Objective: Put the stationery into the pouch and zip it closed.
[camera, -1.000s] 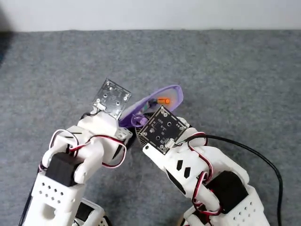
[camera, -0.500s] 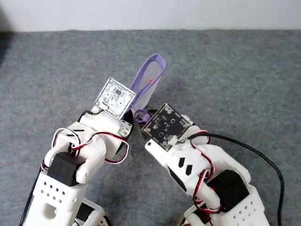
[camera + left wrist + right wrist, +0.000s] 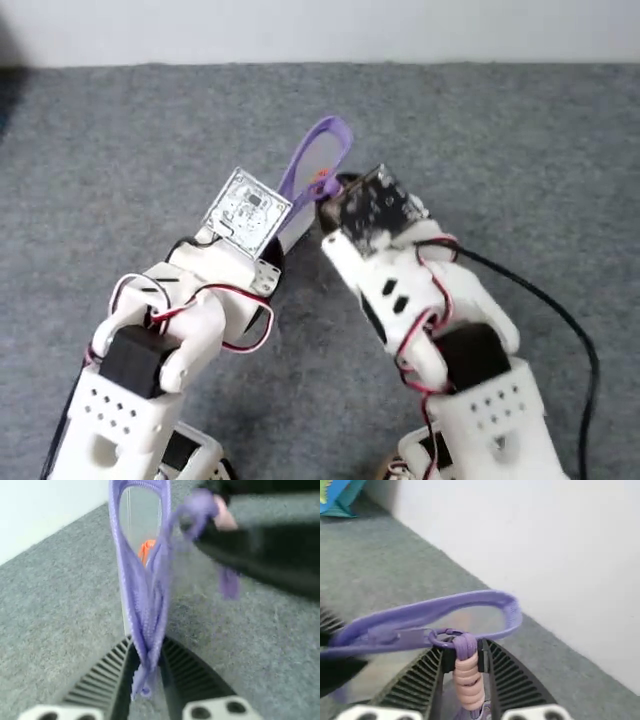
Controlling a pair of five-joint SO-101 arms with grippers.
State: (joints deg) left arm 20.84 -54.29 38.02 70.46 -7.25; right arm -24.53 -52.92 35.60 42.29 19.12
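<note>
The pouch [image 3: 318, 158] is clear plastic with a purple zip edge, and it stands on edge between both arms. Inside it lies an orange stationery item [image 3: 146, 550]. My left gripper [image 3: 146, 652] is shut on the pouch's [image 3: 142, 587] near end, pinching the purple seam. My right gripper [image 3: 465, 652] is shut on the zipper pull [image 3: 466, 672], a purple and pink cord tag hooked to the slider ring on the pouch [image 3: 445, 612]. In the left wrist view the right gripper [image 3: 250, 547] shows as a dark blur by the zip.
Grey felt-like table surface [image 3: 520, 150] lies all around, with a white wall at the back. A black cable [image 3: 560, 325] runs along the right arm. A blue object [image 3: 335, 495] sits far off by the wall.
The pouch swung from lying toward the right to standing on edge. The right gripper then moved away from the left one along the zip, toward the pouch's far end, pulling the tag.
</note>
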